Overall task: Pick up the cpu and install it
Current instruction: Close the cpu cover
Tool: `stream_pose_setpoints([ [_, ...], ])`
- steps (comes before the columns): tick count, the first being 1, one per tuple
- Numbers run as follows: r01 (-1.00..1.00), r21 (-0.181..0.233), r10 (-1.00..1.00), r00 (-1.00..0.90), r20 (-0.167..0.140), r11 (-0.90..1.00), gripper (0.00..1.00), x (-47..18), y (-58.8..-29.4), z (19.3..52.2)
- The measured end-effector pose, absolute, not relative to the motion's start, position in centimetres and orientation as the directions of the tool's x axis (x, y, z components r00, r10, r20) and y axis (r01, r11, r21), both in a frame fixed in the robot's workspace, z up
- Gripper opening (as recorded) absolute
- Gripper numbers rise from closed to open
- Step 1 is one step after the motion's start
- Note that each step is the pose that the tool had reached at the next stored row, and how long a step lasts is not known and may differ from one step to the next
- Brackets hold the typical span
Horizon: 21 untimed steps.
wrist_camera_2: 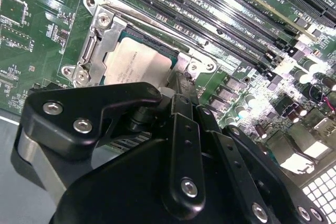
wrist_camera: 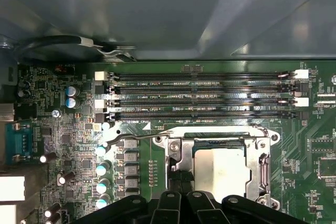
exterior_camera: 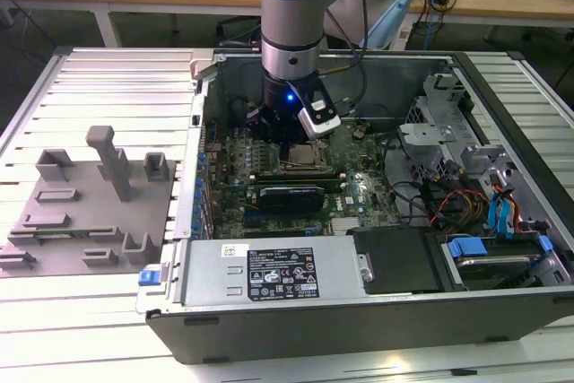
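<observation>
Arm point(exterior_camera: 291, 15) reaches straight down into the open computer case point(exterior_camera: 359, 316), which sits on a slatted metal table point(exterior_camera: 90, 338). Gripper point(exterior_camera: 285, 136) hangs low over the green motherboard point(exterior_camera: 359, 193), about mid-board, with a blue light point(exterior_camera: 289, 96) lit on the wrist just above it.

The cpu point(wrist_camera: 223, 171) is not in the claw. It lies flat in its socket on the board, silvery top up, with the metal socket frame point(wrist_camera: 264, 156) around it.

Claw state: in the first wrist view the gripper point(wrist_camera: 181, 178) shows its two fingers point(wrist_camera: 176, 179) pressed together with hardly a seam, pinching nothing. The tips are down at one edge of the cpu, beside the frame. Whether they touch the chip or the frame, can't tell. The second wrist view agrees, with the gripper point(wrist_camera_2: 180, 80) ending right at the socket's rim next to the cpu point(wrist_camera_2: 137, 64).

Long black memory slots point(wrist_camera: 199, 95) run just beyond the socket, and blue-topped capacitors point(wrist_camera: 102, 170) stand beside it.

Outside the case, toward the exterior view's left, a grey plastic fixture block point(exterior_camera: 90, 213) rests on the table, well apart from the gripper. A labelled power supply box point(exterior_camera: 269, 274) lies along the case wall nearest the exterior camera.
</observation>
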State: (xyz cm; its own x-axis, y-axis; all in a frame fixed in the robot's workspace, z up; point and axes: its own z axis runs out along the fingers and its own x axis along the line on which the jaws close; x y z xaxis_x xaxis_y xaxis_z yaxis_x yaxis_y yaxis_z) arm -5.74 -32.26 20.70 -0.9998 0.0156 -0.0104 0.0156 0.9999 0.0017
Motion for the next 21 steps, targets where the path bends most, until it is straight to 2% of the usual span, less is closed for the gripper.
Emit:
stream_pose_setpoints([
  [21, 0.016, 0.002, 0.016, -1.0, -0.011, 1.0, 0.11, -5.74, -32.46, 20.68],
])
